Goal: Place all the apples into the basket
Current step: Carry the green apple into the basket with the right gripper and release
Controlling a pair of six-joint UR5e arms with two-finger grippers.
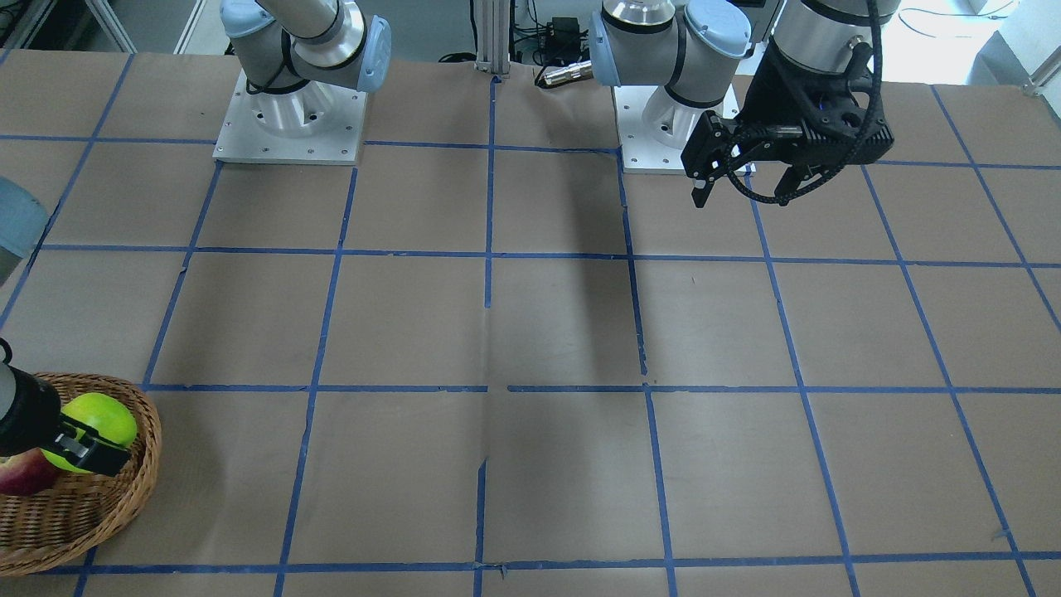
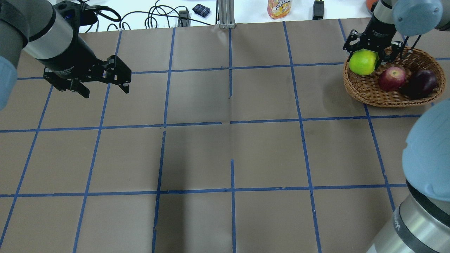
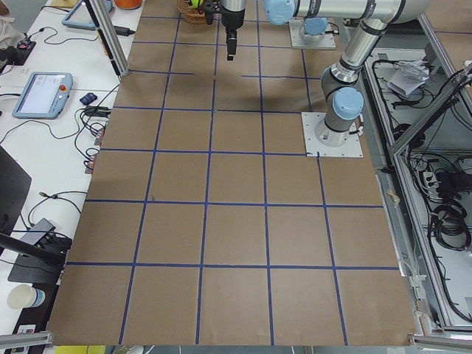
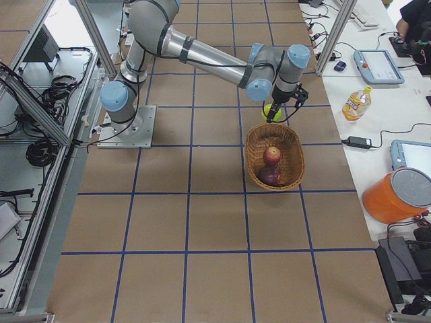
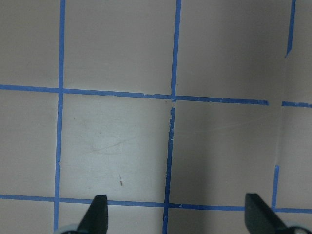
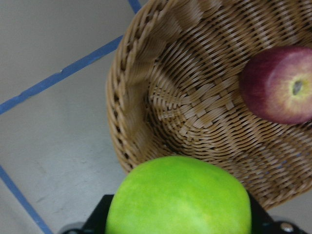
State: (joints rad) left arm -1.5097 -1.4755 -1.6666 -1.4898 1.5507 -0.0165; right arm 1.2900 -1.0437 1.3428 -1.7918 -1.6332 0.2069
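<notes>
Right gripper (image 2: 365, 58) clamped across the girth of the round lime-green apple (image 2: 363, 63), likely firm but slippery, over the rim of the oval woven wicker basket (image 2: 372, 99); left gripper (image 2: 106, 92) spread wide, empty, far from the basket

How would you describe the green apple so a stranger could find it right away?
Find the wicker basket on the robot's right. At its rim, the right hand grips the lime green apple; the red apple and maroon apple lie loose inside.
</notes>
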